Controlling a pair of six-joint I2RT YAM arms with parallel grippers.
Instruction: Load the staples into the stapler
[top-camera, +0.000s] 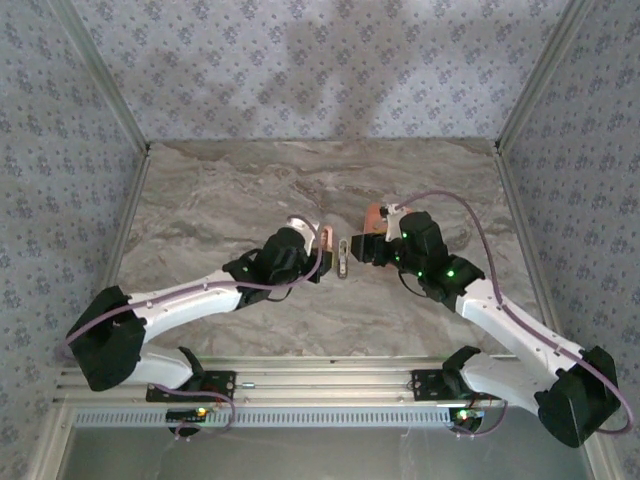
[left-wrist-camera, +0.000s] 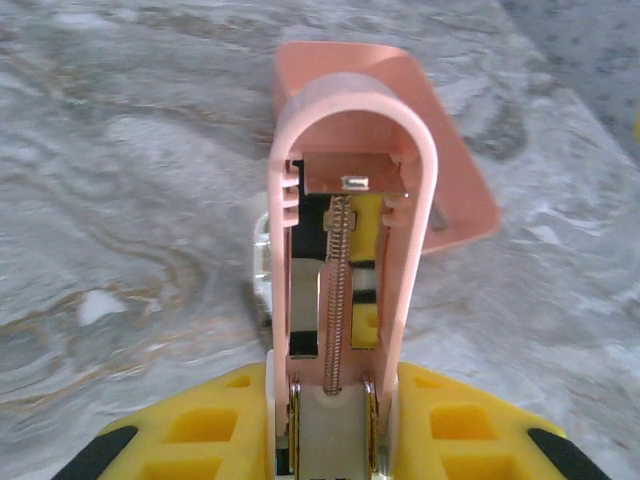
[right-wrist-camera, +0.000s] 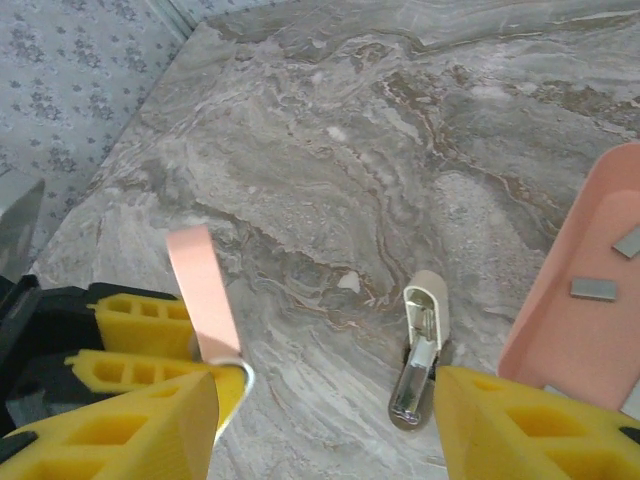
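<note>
Yellow-fingered left tool (left-wrist-camera: 330, 415) is clenched on the one pink stapler (left-wrist-camera: 350, 130), held upright with its spring showing. Opposite, the right tool (right-wrist-camera: 328, 390) stands released and grasps nothing. One white-grey metal stapler (right-wrist-camera: 421, 345) lies just ahead on the table (right-wrist-camera: 330, 170). Several staples (right-wrist-camera: 594, 289) rest in one salmon tray (right-wrist-camera: 555, 340) at the right, with open marble beyond.

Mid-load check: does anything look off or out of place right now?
No: the stapler is just open for loading. The left hand pinches its pink shell, spring exposed, while a white-and-metal stapler lies apart on the table near the tray. Staples lie in the tray.
</note>
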